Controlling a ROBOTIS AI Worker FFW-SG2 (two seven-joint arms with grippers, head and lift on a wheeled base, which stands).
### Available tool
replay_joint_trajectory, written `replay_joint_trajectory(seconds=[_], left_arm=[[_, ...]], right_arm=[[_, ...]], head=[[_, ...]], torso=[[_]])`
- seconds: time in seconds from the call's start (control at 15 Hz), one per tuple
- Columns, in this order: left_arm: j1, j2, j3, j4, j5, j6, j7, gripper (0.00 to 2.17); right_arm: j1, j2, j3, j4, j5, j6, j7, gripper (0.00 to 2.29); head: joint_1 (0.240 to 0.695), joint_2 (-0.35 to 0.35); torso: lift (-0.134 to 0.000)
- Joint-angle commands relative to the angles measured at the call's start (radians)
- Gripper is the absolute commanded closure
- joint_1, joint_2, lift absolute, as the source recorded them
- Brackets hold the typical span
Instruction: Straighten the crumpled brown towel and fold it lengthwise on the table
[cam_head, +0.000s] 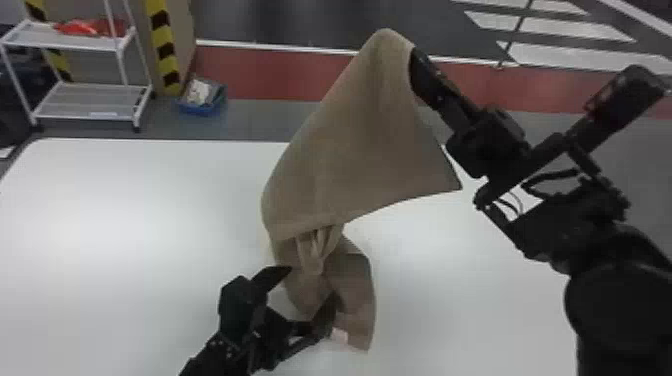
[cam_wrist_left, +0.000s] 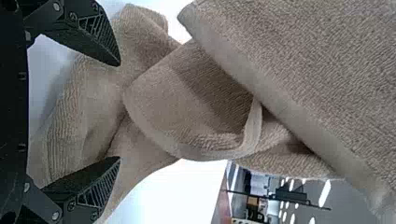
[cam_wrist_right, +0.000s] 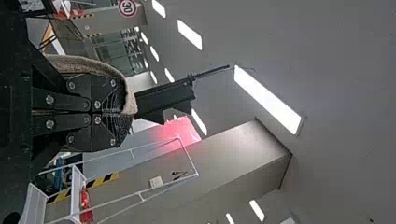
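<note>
Brown, matte cloth towel (cam_head: 360, 145): hanging over the smooth white table (cam_head: 125, 215), its upper end being pinched by the right gripper (cam_head: 418, 62), black with flat fingers; those jaws are closed tight on the fabric. Upper part spreading broad; lower part bunching into folds, a pale tag (cam_head: 339, 335) showing near its bottom edge. Left gripper (cam_head: 313, 283), likewise black and flat-fingered, is sitting beside the lower folds, jaws standing wide apart, gripping nothing. Table contact of the lower end: cannot tell.
</note>
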Motion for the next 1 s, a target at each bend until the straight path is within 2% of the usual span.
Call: replay_joint_trajectory(seconds=[0.0,0.2,0.33,0.53,0.6,0.93], left_arm=[[-0.011,-0.003,-0.011,0.006,-0.015,0.033,0.007,0.20],[-0.026,-0.003,-0.009,0.020,-0.022,0.073,0.016,0.28],[-0.026,-0.003,-0.006,0.018,-0.029,0.073,0.007,0.67],[-0.022,-0.003,-0.005,-0.006,-0.029,0.067,0.001,1.62],[-0.012,-0.003,-0.002,-0.029,-0.029,0.067,-0.002,1.74],[0.066,-0.003,0.064,-0.258,0.000,0.122,-0.050,1.74]], right_arm=[[-0.010,0.005,-0.007,0.018,-0.004,0.001,0.002,2.20],[-0.024,0.005,-0.018,0.030,-0.009,0.007,0.008,2.20],[-0.037,0.005,-0.022,0.045,-0.009,0.010,0.008,2.20],[-0.052,0.005,-0.039,0.068,-0.011,0.010,0.009,2.20],[-0.053,0.005,-0.051,0.074,-0.023,0.007,0.009,2.19],[-0.073,0.005,-0.126,0.143,-0.064,0.001,0.008,2.19]], head=[[0.695,-0.186],[0.695,-0.194],[0.695,-0.194],[0.695,-0.198],[0.695,-0.200],[0.695,-0.225]], torso=[[-0.124],[-0.124],[-0.124],[-0.124],[-0.124],[-0.124]])
